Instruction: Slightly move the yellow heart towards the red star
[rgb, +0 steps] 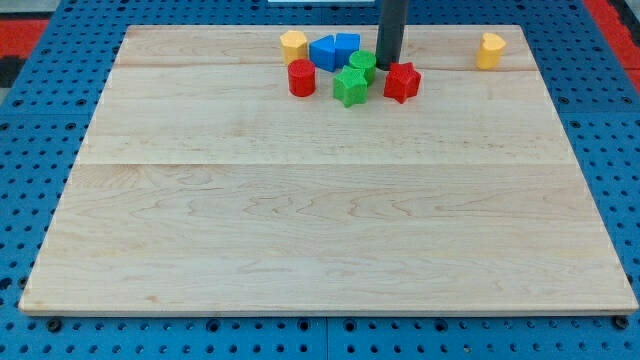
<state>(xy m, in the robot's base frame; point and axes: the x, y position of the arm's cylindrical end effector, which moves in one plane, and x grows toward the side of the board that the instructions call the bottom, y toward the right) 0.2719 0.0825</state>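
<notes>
The yellow heart lies near the view's top right of the wooden board, apart from the other blocks. The red star lies to its left, at the right end of a cluster near the top centre. My tip is the lower end of the dark rod; it rests between the red star and a green cylinder, close to the star's upper left. The tip is well to the left of the yellow heart.
The cluster also holds a green star, a red cylinder, a yellow hexagonal block and two blue blocks. The wooden board sits on a blue pegboard surface.
</notes>
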